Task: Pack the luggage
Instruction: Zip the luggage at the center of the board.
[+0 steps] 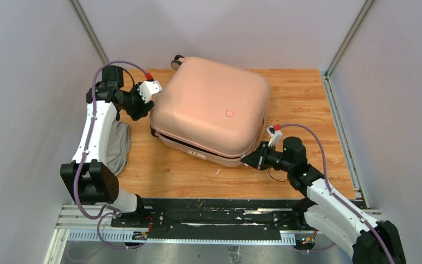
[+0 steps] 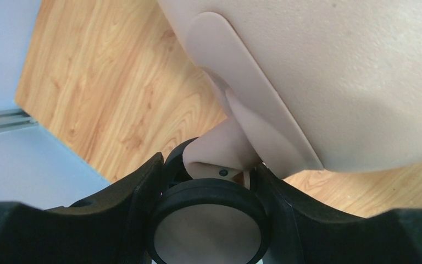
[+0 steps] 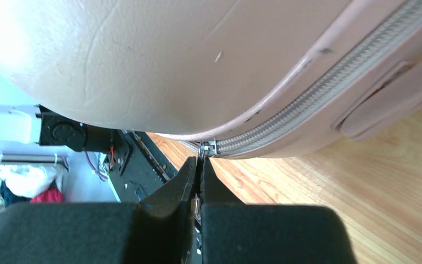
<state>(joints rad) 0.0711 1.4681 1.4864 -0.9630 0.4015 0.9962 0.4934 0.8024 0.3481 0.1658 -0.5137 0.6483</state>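
Pink shell: one luggage, a pale pink hard case with rounded corners, closed, smooth and faintly glossy on top.
Where: it lies flat on the wooden bench, turned askew to the bench edges, filling the middle and the far half.
Mark: one small red ring on the lid, right of its centre.
Zip: one grey woven zip runs round the case between the two halves of the shell; it looks closed along the near side.
Side panel: one recessed pink patch on the near side wall, just under the zip.
Wheels: three show. One far wheel, black, sticks out at the far corner. One gripped wheel, a black tyre round a pink hub on a pink fork, sits at the left corner, with a third, black wheel below it.
Arms: two, white and black, one at each near corner of the bench.
Left claw: one; its black fingers stand partly spread on either side of the gripped wheel, pressing on the tyre from both sides.
Right claw: one; pressed together at the near right corner of the case, tips right under the metal zip slider. A pull tab is nipped between them.
Cloth: one grey cloth, bunched at the left edge of the bench under the left arm, apart from the case.
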